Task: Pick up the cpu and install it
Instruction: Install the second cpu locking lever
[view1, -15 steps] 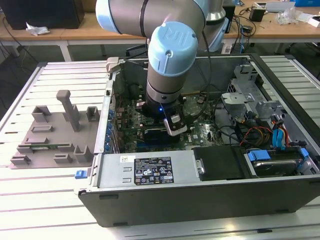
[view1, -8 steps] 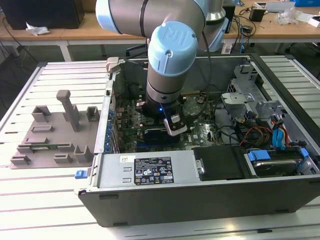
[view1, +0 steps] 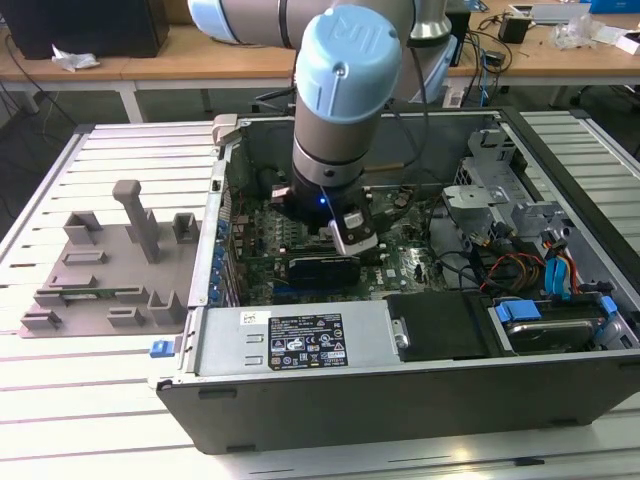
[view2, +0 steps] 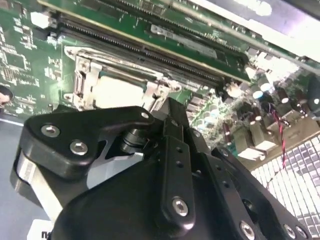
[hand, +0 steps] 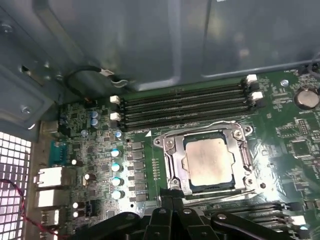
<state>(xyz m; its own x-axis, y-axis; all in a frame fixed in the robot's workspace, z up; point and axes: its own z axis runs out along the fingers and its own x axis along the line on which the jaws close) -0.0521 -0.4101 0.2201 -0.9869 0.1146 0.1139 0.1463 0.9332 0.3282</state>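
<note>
Across the slatted table (view1: 110, 420) lies an open computer case (view1: 400, 390) with the arm (view1: 340, 110) reaching down into it, and a grey fixture tray (view1: 105, 265) sits apart at the exterior view's left. Inside the case, the green motherboard (hand: 90, 165) fills the floor, with the memory slots (hand: 185, 105) running beside the metal socket frame (hand: 167, 150). Within that frame the cpu (hand: 209, 162) already lies flat, silver top up, looking square to its borders. Just off the socket hangs the end effector (hand: 172, 200); its fingers are shut, and nothing is visibly held. Doing this step well would mean checking that the chip sits level, without pressing on it.
</note>
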